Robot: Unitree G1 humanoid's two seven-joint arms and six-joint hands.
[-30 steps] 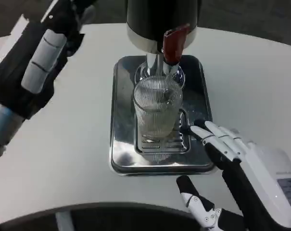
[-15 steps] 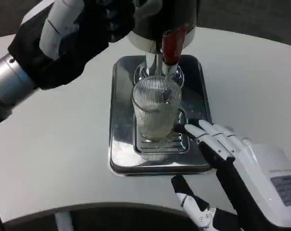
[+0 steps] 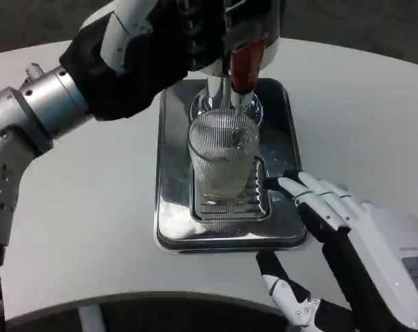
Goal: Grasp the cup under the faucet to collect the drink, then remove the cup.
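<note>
Silver-armed, our left hand point(image 3: 157, 48) reaches the far dispenser point(image 3: 229, 28); we cannot tell its finger state. Centre, the ribbed glass cup point(image 3: 222, 162) stands under the red-handled faucet point(image 3: 242, 66) on the steel tray point(image 3: 174, 207). Near right, our right hand point(image 3: 354, 235) hovers, fingers spread, empty.

The ribbed cup point(image 3: 222, 162) stood under the red faucet point(image 3: 242, 67), blocked above; the left hand point(image 3: 160, 48) crowded its upper left. Its right side lay clear toward the right hand point(image 3: 333, 221).
</note>
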